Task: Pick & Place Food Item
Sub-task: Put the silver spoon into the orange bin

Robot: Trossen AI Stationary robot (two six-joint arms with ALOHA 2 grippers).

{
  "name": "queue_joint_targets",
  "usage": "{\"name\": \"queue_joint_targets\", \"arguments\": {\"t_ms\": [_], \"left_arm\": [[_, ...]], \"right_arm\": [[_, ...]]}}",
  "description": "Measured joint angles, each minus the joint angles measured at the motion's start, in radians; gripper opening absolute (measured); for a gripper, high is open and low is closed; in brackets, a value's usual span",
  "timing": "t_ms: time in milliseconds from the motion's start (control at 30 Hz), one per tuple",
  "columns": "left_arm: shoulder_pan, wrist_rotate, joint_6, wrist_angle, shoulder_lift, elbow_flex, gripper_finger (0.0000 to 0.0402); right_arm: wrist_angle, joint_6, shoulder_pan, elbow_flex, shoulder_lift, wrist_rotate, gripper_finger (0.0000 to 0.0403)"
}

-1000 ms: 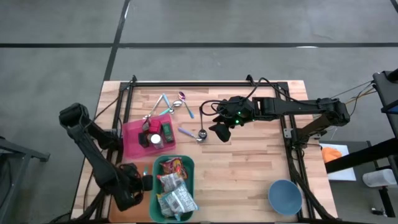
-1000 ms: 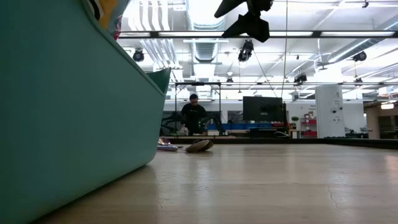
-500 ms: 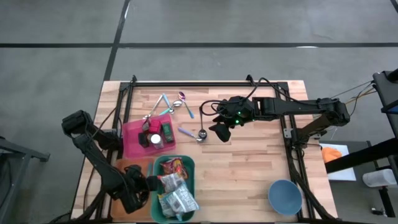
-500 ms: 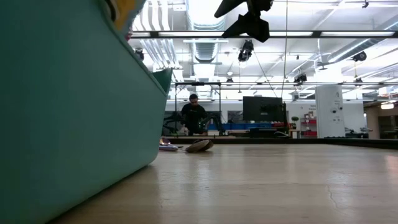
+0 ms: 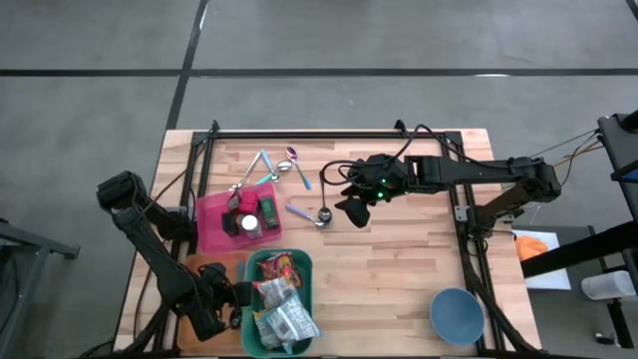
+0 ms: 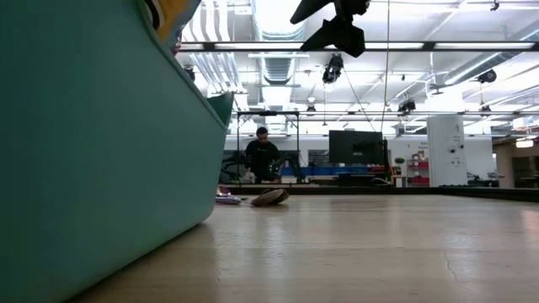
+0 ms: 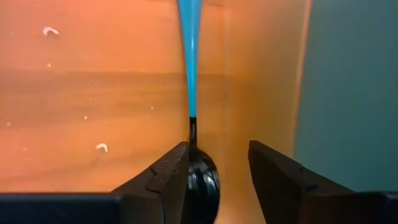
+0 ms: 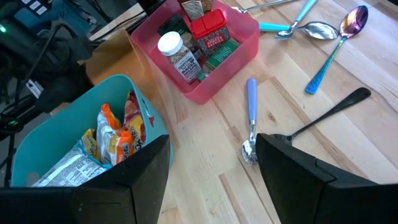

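My left gripper [image 5: 231, 297] [image 7: 217, 149] points down, open, into an orange tray [image 5: 204, 267] [image 7: 93, 93] at the near left. A spoon with a blue handle [image 7: 189, 62] lies on the tray floor, and its dark bowl [image 7: 204, 180] lies between the fingers, close to one of them. Beside the tray stands a teal bin [image 5: 299, 257] [image 7: 348, 93] [image 6: 84, 168] holding snack packets [image 5: 279, 309] [image 8: 115, 140]. My right gripper [image 5: 351, 211] [image 8: 212, 142] hangs open above the middle of the table, holding nothing. My left gripper stands with its fingers on either side of the spoon's dark bowl [image 7: 204, 180], coming from above. The bowl lies right beside one finger [image 7: 171, 180]. I cannot tell whether that finger touches it. The spoon lies flat on the tray floor.
A pink bin [image 5: 214, 234] [image 8: 211, 87] with small jars and boxes stands behind the teal bin. Several spoons and forks [image 5: 269, 170] [image 8: 252, 118] lie on the wood at the far left and centre. A blue bowl [image 5: 457, 314] sits at the near right.
My left arm has shifted slightly over the orange tray, more of which shows in the high view now. In the low view the teal bin's wall has moved a little. The right arm has kept still.
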Motion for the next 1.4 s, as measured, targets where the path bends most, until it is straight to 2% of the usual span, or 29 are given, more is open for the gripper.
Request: {"name": "queue_joint_targets", "arguments": {"t_ms": [300, 500, 667, 800, 967, 1400], "left_arm": [[0.003, -0.004, -0.001, -0.067, -0.186, -0.002, 0.0175], [0.069, -0.078, 0.077, -0.204, -0.312, 0.017, 0.0175], [0.203, -0.107, 0.233, -0.394, -0.342, 0.1, 0.0175], [0.312, -0.193, 0.389, -0.492, -0.369, 0.152, 0.0175], [0.439, -0.278, 0.537, -0.499, -0.436, 0.16, 0.0176], [0.828, -0.277, 1.051, -0.5, -0.53, 0.161, 0.0176]], "right_arm": [[0.0, 0.0, 0.0, 0.0, 0.0, 0.0, 0.0233], [0.0, 0.0, 0.0, 0.0, 0.0, 0.0, 0.0233], [0.0, 0.0, 0.0, 0.0, 0.0, 0.0, 0.0233], [0.0, 0.0, 0.0, 0.0, 0.0, 0.0, 0.0233], [0.0, 0.0, 0.0, 0.0, 0.0, 0.0, 0.0233], [0.0, 0.0, 0.0, 0.0, 0.0, 0.0, 0.0233]]}}
